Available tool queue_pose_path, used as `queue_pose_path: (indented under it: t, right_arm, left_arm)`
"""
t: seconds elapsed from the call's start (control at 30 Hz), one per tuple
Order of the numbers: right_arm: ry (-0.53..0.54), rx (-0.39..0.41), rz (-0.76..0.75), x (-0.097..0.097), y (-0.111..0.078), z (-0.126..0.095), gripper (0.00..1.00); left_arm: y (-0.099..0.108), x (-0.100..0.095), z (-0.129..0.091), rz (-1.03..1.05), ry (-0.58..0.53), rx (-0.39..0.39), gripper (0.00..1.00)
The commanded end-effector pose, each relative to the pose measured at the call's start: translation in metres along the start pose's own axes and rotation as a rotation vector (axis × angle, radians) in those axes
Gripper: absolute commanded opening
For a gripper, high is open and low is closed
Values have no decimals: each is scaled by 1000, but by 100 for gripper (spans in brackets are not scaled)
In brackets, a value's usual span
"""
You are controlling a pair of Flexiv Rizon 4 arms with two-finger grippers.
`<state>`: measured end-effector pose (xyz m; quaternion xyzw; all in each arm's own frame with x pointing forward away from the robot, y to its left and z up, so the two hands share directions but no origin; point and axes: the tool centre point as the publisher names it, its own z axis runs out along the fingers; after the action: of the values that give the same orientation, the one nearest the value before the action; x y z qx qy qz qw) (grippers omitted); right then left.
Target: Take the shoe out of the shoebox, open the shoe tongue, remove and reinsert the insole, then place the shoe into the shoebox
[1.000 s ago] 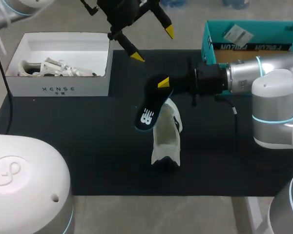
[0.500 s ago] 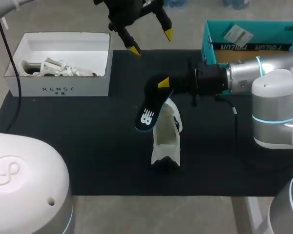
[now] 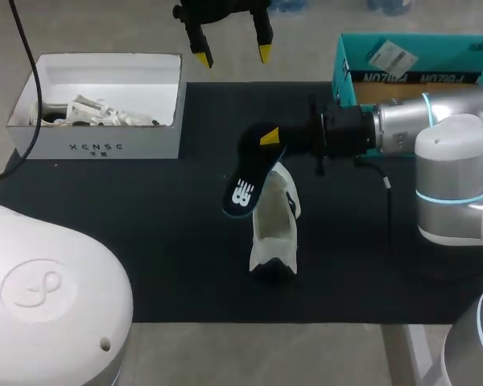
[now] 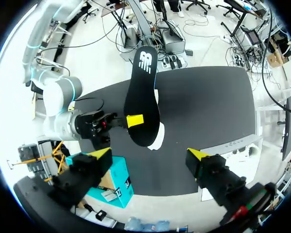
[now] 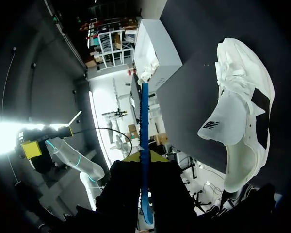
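Black insole (image 3: 249,173) pinched in right tool (image 3: 266,140), held over white sneaker (image 3: 275,221). Left tool (image 3: 231,56) wide open, retreated to top centre of frame. Removal done, reinsert likely next.

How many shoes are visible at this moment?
2. A white shoe lies on the black mat mid-table, by the insole. A second shoe lies inside the white shoebox at the table's far left; its wall may hide more.

Two shoes (image 3: 272,229), one insole (image 3: 243,189), one white shoebox (image 3: 105,146), one teal box (image 3: 410,77), two claws (image 3: 232,55) (image 3: 267,141)
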<state>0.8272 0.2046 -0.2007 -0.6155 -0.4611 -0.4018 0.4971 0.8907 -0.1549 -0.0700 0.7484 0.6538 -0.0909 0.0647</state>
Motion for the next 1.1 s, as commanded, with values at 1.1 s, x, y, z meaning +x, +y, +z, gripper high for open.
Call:
queue_pose_path:
  t: [1.1]
  right_arm:
    - [-3,-1,0,0,0,1,0]
  left_arm:
    - [-62,44,42,-223,-899,85,100]
